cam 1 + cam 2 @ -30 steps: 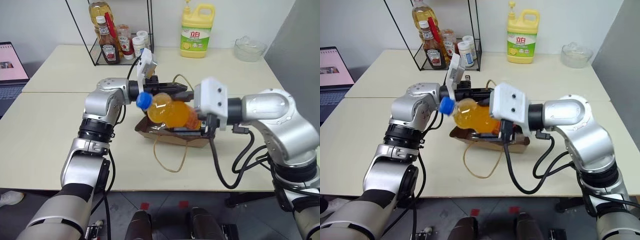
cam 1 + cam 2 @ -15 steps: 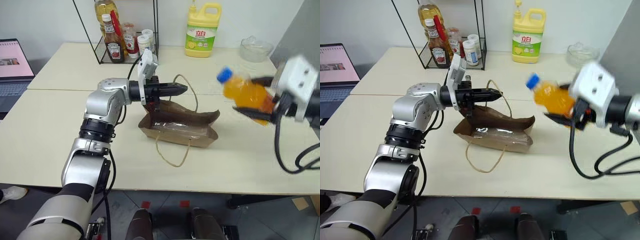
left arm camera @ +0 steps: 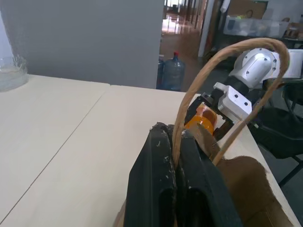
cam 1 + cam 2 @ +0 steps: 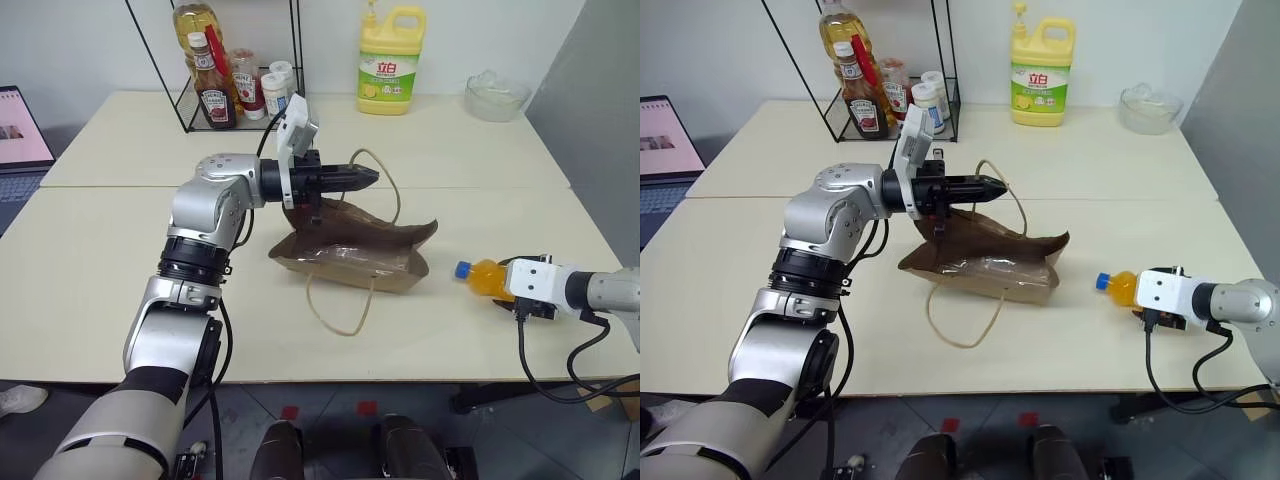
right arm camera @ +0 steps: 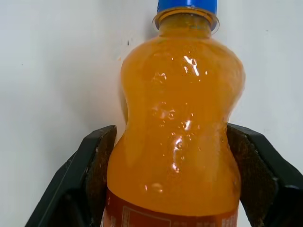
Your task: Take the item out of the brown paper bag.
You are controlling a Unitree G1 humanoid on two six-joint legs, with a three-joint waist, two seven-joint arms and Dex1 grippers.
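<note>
While the left hand pinches the brown paper bag's handle, the right hand straddles the item on the table

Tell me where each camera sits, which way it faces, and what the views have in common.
Left and right eye views: on the head, looking forward and down over the table; both arms show.
Left wrist view: along the left gripper, shut on the brown paper bag's handle.
Right wrist view: along the right gripper, its fingers flanking the orange bottle.
Shared: the bottle shows in every view.
</note>
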